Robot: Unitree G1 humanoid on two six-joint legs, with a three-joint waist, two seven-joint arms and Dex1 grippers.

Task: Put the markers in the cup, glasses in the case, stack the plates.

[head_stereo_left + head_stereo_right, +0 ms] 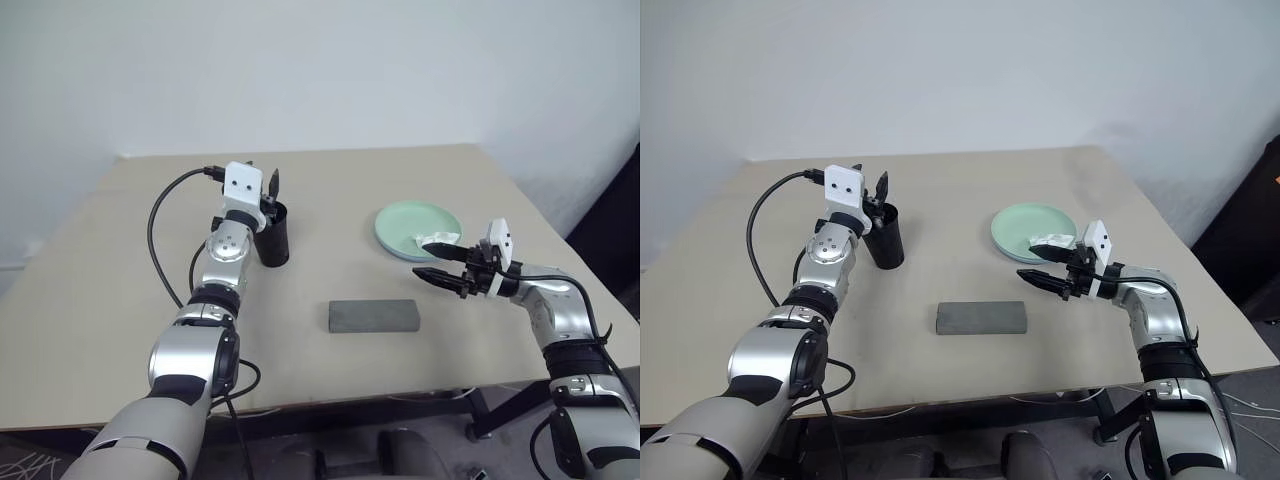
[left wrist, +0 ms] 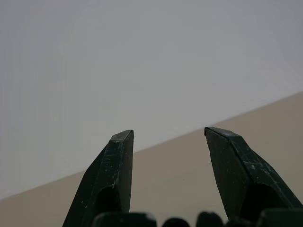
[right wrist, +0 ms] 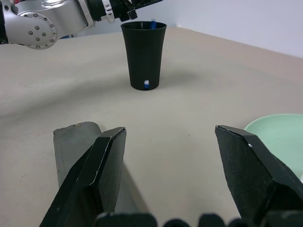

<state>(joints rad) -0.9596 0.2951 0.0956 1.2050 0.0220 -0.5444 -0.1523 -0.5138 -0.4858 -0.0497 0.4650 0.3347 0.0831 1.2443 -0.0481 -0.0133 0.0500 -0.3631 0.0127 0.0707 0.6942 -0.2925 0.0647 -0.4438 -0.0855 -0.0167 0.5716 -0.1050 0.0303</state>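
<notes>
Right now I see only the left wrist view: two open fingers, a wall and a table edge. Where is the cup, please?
Observer: The cup stands upright just below the left gripper.
Operator: Is something inside it?
Observer: Yes, a marker shows its blue end at the rim.
Operator: And the other arm?
Observer: The right gripper hangs open at the near edge of the green plate.
</notes>
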